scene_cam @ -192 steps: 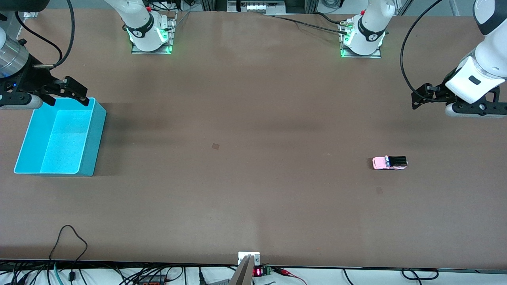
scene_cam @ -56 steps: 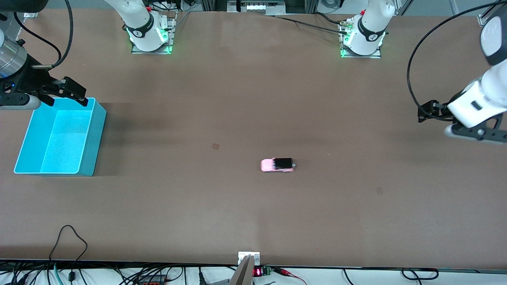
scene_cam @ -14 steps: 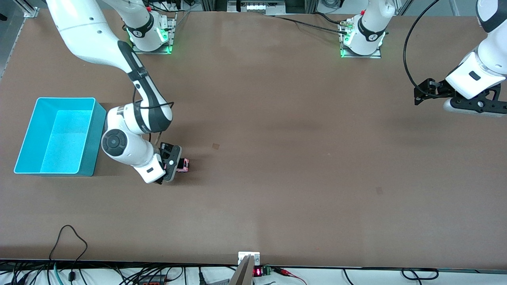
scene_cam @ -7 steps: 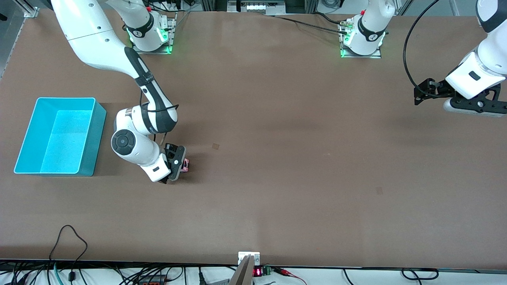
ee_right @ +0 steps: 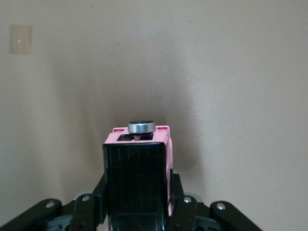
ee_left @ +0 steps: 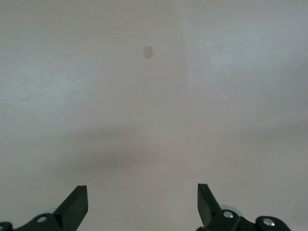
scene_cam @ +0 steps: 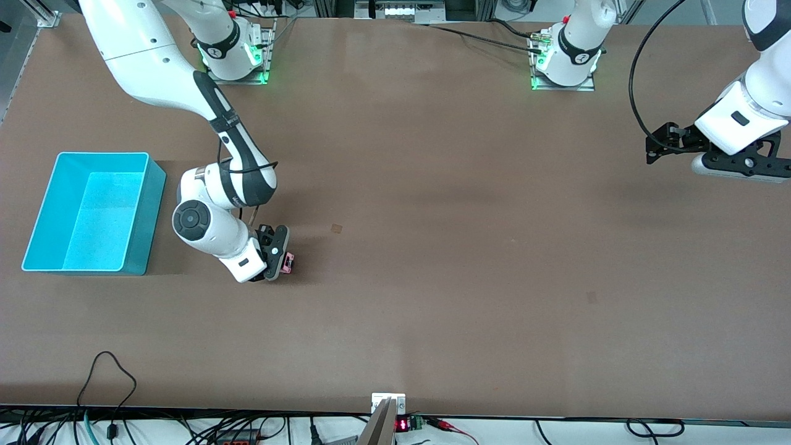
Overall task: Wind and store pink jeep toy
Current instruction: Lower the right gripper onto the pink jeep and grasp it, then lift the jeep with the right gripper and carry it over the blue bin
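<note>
The pink jeep toy (scene_cam: 287, 262) is held in my right gripper (scene_cam: 281, 259), low over the table beside the turquoise bin (scene_cam: 146, 216), on the side toward the left arm's end. In the right wrist view the jeep's black roof (ee_right: 137, 178) fills the space between the two fingers (ee_right: 177, 188), with pink sides and a silver spare wheel showing. I cannot tell whether its wheels touch the table. My left gripper (scene_cam: 652, 150) waits, open and empty, high over the left arm's end; its wrist view (ee_left: 142, 204) shows only bare table.
The turquoise bin holds nothing and stands at the right arm's end. Small tape patches lie on the brown table (scene_cam: 336, 228) (scene_cam: 591, 297). Cables and a small display (scene_cam: 401, 424) run along the edge nearest the front camera.
The jeep rolled earlier from the left arm's end toward the bin. In the last second my right gripper, shut on it, has turned a little and hides more of the jeep. The left arm is still.
</note>
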Robot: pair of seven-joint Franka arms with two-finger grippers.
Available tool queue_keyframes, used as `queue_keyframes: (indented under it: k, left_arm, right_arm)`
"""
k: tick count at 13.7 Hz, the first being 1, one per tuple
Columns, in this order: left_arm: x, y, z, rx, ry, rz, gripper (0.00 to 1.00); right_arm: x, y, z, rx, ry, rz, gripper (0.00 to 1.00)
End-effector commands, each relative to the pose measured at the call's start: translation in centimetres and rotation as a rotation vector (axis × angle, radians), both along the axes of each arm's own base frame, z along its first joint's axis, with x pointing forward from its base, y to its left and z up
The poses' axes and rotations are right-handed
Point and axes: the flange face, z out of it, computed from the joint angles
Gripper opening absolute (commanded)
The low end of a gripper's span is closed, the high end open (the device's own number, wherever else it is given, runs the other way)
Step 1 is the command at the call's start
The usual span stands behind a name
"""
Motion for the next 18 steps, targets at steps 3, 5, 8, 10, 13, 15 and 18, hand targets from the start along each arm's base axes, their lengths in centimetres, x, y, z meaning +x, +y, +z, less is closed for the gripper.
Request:
queue_keyframes:
  k: [3, 5, 8, 10, 13, 15, 18]
  left_arm:
    - [0.3, -0.4, 0.5, -0.008, 0.007, 0.009, 1.00]
    - [0.3, -0.3, 0.5, -0.008, 0.007, 0.010, 1.00]
    - [0.3, -0.3, 0.5, -0.008, 0.009, 0.010, 1.00]
    - [0.3, -0.3, 0.5, -0.008, 0.009, 0.010, 1.00]
    - [0.3, -0.3, 0.5, -0.008, 0.009, 0.010, 1.00]
    - [0.3, -0.3, 0.5, -0.008, 0.009, 0.010, 1.00]
    - [0.3, -0.3, 0.5, -0.008, 0.009, 0.010, 1.00]
  right_arm:
    - [0.1, -2.0, 7.7, 0.002, -0.001, -0.146, 0.00]
    - [0.3, -4.5, 10.7, -0.017, -0.001, -0.298, 0.00]
    - [-0.1, -9.2, 13.9, -0.054, 0.042, -0.537, 0.00]
    - [-0.7, -12.5, 15.8, -0.088, 0.081, -0.708, 0.00]
    - [-1.6, -19.8, 17.3, -0.128, 0.102, -0.872, 0.00]
    - [-2.7, -24.1, 17.5, -0.145, 0.109, -0.988, 0.00]
    - [-4.3, -30.0, 16.9, -0.160, 0.085, -1.098, 0.00]
